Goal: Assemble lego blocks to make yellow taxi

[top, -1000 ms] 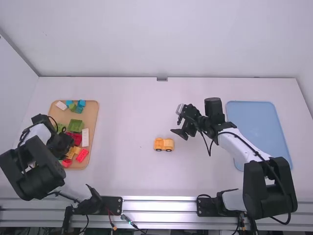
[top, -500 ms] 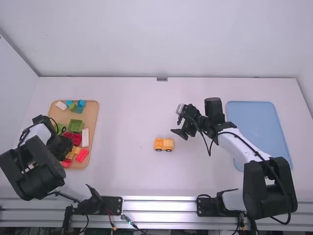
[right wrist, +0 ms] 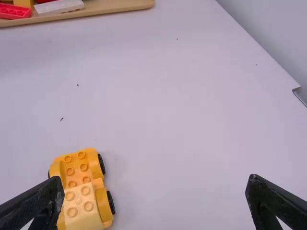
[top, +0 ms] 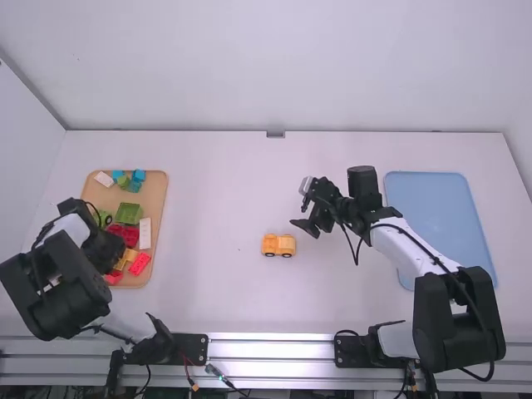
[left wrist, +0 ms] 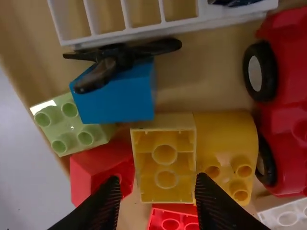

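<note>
Progress: partial. The yellow wheeled base (right wrist: 72,167) sits upright on the bench (top: 216,291), near its middle, with 1 pale yellow block (right wrist: 82,218) mounted at an end. Outstanding, in my judgement: cab and roof. 2 candidate parts, an upturned yellow block (left wrist: 165,167) and a yellow block (left wrist: 225,139) beside it, lie in the wooden tray (top: 159,199). The left pincer (left wrist: 158,178) is partly open about the upturned block; no firm hold is evident. The right pincer (right wrist: 154,178) is wide open, empty, near the base.
</note>
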Available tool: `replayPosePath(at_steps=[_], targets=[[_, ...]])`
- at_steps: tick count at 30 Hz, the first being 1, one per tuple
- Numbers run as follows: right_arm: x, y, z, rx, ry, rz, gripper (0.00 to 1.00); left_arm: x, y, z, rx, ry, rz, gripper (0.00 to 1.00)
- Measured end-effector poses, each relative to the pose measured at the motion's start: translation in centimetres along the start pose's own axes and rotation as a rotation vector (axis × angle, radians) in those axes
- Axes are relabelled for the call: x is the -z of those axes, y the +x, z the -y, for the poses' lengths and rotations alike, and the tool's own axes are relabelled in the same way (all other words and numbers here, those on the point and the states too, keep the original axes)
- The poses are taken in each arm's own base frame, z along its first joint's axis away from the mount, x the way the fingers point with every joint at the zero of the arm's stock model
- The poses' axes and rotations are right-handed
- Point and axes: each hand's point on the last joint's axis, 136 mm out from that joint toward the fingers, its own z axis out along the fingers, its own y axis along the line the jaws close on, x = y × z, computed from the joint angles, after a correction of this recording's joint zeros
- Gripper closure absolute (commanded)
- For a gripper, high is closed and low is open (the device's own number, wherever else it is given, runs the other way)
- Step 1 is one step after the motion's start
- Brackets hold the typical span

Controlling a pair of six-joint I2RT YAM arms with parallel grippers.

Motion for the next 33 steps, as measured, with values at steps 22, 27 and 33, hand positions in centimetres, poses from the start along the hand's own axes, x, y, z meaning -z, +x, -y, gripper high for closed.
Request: replayPosePath(at_steps=[22,27,33], targets=[[0.0,0.0,0.0,0.003,0.001,-0.001,0.01,-1.2,0.7,-0.3,-0.016,0.005,0.001,0.53],[0.0,0.0,0.0,0.000,0.001,-0.001,0.01,-1.2,0.7,-0.3,-0.017,0.005,0.002,0.49],[0.0,0.0,0.0,0.000,0.001,-0.001,0.01,-1.4,0.3,0.0,-0.014,0.021,0.025,0.47]])
